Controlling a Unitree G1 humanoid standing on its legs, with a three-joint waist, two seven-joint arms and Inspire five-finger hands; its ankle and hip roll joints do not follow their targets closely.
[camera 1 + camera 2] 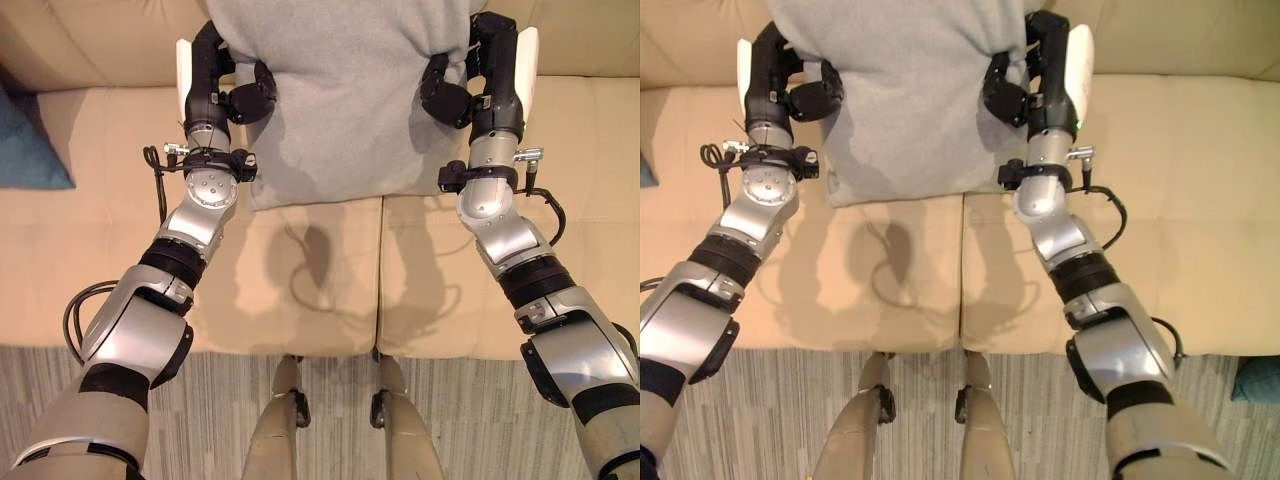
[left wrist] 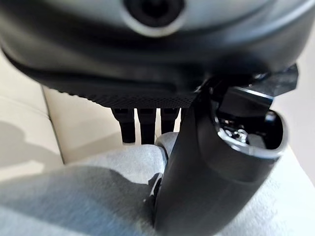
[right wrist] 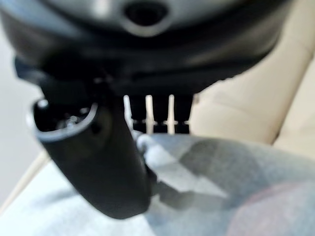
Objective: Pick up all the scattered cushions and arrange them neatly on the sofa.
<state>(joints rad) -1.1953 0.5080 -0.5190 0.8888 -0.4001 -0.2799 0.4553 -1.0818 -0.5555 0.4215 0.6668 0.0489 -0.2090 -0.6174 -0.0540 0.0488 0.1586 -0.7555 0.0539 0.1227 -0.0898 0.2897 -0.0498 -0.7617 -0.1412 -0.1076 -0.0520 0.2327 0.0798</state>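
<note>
A grey cushion (image 1: pixel 335 95) hangs between the two hands, above the beige sofa (image 1: pixel 300 280) seat. The left hand (image 1: pixel 240 95) pinches the cushion's one side edge, thumb curled on its face and fingers behind. The right hand (image 1: pixel 450 90) pinches the opposite edge the same way. The cushion is roughly square, tilted near upright, its top edge toward the sofa back and its lower edge over the seat seam. Both hands are equally close. A blue cushion (image 1: pixel 30 140) lies far beyond the left hand.
</note>
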